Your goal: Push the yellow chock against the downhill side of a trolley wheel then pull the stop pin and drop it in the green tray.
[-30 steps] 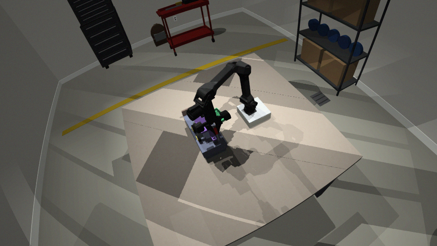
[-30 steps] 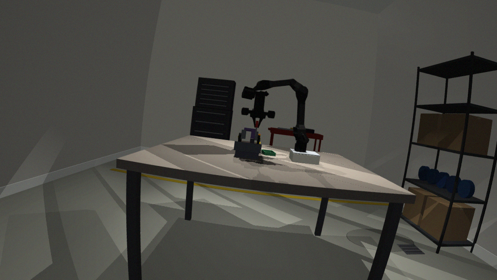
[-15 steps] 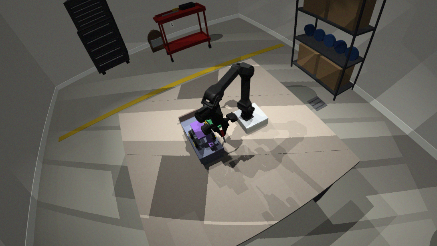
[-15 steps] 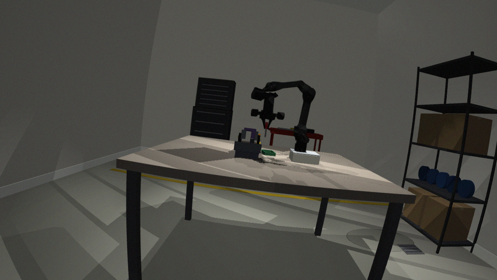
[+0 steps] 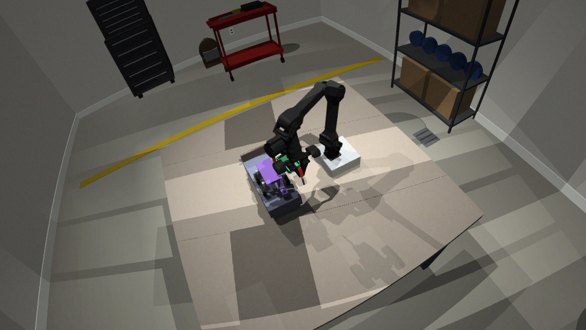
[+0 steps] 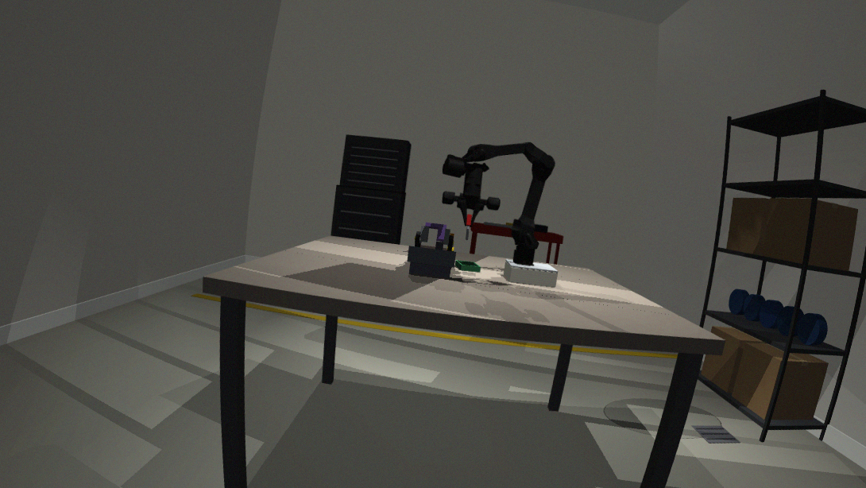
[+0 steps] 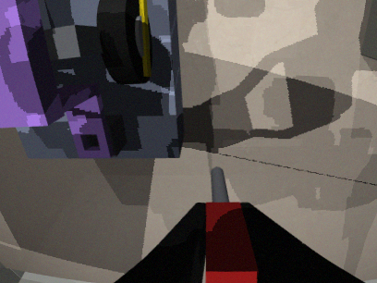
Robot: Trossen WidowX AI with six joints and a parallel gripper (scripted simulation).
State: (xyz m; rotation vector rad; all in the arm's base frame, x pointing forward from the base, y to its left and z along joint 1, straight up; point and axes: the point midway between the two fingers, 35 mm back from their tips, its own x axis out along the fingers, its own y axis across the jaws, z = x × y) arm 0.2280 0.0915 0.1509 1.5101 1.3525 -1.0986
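My gripper [image 5: 300, 167] [image 6: 466, 219] [image 7: 222, 212] is shut on the stop pin [image 5: 301, 173] [image 6: 467, 227] [image 7: 229, 255]. The pin's red head sits between the fingers and its grey shaft points down, clear of the trolley. The purple trolley [image 5: 268, 171] [image 6: 438, 234] [image 7: 21, 45] stands on the grey-blue ramp [image 5: 280, 207] [image 6: 430, 264] [image 7: 162, 132], to the left of the gripper. In the wrist view a black wheel [image 7: 120, 36] has a yellow piece [image 7: 144, 33] against it; I cannot tell if that is the chock. The green tray [image 5: 281, 157] [image 6: 467, 265] lies beside the ramp, partly hidden by the arm.
The arm's white base block [image 5: 348, 158] [image 6: 533, 273] stands on the table to the right of the tray. Beyond the table are a red cart [image 5: 245, 36], a black drawer cabinet [image 5: 131, 44] and a shelf rack [image 5: 447, 61].
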